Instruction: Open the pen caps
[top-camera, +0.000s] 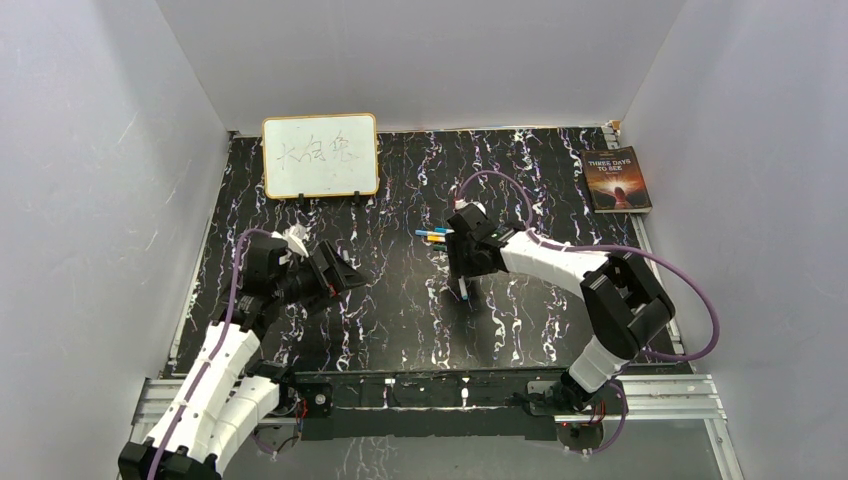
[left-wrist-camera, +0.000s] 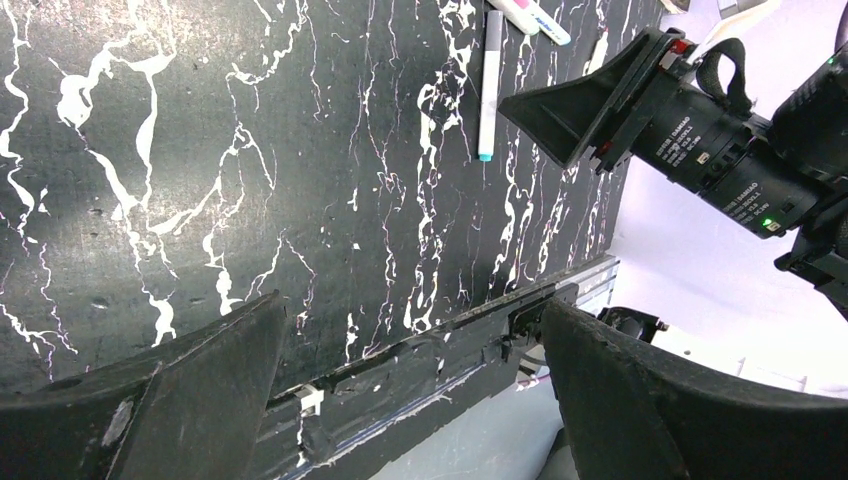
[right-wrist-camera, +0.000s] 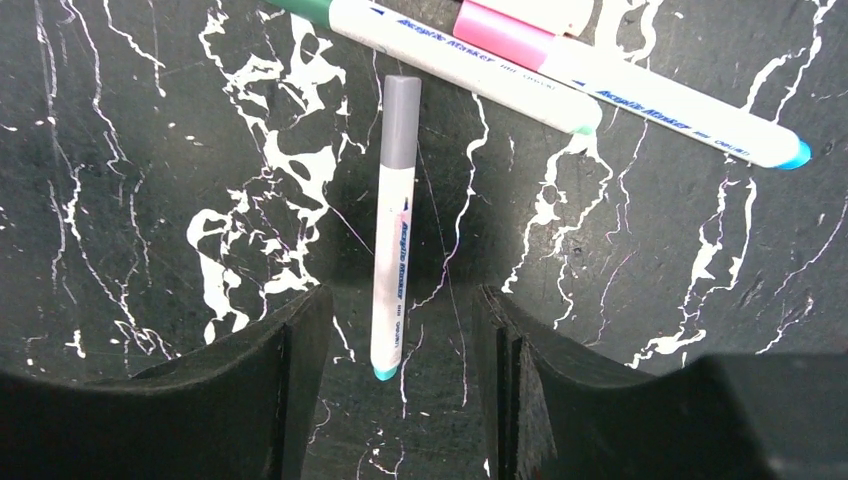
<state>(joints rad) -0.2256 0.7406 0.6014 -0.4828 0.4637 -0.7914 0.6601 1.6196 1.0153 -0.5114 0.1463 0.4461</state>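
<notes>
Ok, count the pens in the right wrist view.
4: a grey-capped pen inside the open right gripper; a green-capped pen, a pink-capped pen and a pen only partly in view beyond it. Others may lie off-frame.

Black table (top-camera: 400, 310) veined white, white pen (right-wrist-camera: 392, 270) with grey cap (right-wrist-camera: 400, 120), pink cap (right-wrist-camera: 503, 35), green cap (right-wrist-camera: 305, 8)

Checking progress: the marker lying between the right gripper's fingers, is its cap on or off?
On. A grey cap covers one end of the marker, which lies flat on the table inside the open right gripper.
</notes>
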